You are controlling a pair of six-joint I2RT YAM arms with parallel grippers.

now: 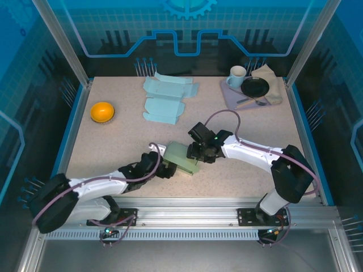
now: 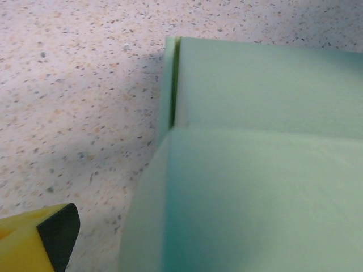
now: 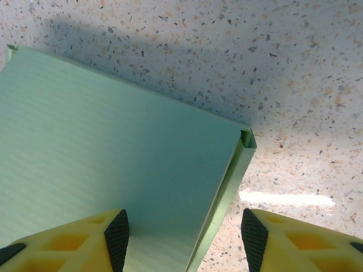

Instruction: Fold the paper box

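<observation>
One pale-green, flat-lidded paper box [image 1: 182, 158]

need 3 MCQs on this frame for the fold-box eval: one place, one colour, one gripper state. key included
1. Where on the table is the orange bowl?
A) far right corner
B) left side
C) near edge, centre

2. What colour is the box between the two arms?
A) red
B) black
C) pale green

3. How does the right gripper stand?
A) open, fingers apart over the box's edge
B) shut tight on nothing
C) pressed shut against the table

Key:
1 B, the top view shows it left of the flat blanks.
2 C, both wrist views show pale green card.
3 A, the right wrist view shows a wide gap between the fingertips.
</observation>
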